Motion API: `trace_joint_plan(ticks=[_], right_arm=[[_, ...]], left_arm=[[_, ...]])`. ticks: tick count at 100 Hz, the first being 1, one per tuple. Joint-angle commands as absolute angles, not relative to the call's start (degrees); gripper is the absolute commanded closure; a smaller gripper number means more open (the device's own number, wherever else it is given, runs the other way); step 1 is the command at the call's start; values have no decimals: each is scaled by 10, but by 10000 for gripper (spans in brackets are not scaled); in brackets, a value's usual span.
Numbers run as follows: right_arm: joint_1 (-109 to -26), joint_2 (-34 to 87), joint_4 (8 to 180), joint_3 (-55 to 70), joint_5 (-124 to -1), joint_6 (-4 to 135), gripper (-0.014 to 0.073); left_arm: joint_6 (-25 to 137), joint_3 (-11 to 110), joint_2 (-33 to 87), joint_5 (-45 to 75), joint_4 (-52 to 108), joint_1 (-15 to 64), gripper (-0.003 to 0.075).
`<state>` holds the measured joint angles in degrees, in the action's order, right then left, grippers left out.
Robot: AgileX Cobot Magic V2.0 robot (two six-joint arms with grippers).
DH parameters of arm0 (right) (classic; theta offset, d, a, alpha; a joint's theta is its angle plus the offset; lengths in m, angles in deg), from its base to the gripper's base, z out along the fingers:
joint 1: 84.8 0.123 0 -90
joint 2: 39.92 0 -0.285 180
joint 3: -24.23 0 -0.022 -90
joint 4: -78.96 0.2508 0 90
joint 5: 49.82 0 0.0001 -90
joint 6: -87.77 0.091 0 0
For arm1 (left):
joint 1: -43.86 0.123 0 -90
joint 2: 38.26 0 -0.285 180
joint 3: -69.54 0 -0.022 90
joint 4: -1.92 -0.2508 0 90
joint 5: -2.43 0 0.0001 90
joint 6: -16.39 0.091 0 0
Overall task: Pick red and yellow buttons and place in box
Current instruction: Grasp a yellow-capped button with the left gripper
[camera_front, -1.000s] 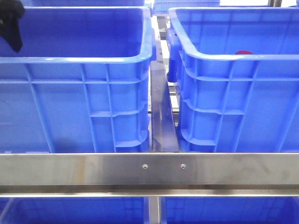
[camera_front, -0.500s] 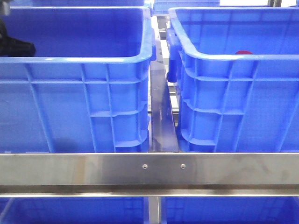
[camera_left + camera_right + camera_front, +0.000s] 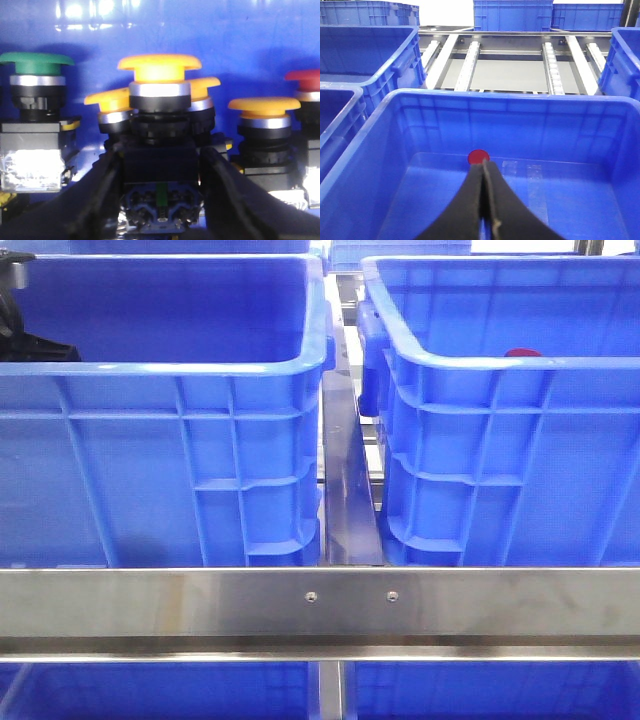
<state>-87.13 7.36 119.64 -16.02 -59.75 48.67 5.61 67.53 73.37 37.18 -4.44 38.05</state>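
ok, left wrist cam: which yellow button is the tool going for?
The tallest yellow button, centred between the left tool's fingers. The other yellow ones sit behind it or off to the side, outside the fingers.

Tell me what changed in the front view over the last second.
The left arm, dark at the left crate's far-left edge, sank lower behind the near rim; a good part still shows now. Whether its claw took hold of anything over that second cannot be told from the front. Both crates, the red button in the right crate, and the steel rail stayed put.
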Motion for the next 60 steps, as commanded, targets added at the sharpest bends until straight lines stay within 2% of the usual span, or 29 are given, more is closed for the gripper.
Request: trace_joint_plan(ticks=[1, 11, 39, 60], right_arm=[[-876, 72, 1200, -145, -565, 482, 662], [-876, 72, 1200, -145, -565, 482, 662], [-876, 72, 1200, -145, -565, 482, 662], [-876, 72, 1200, -145, -565, 482, 662]], left_arm=[[56, 694, 693, 348, -42, 381, 647], [56, 694, 670, 348, -42, 381, 741], [79, 677, 534, 359, -42, 346, 739], [80, 622, 406, 361, -42, 254, 739]])
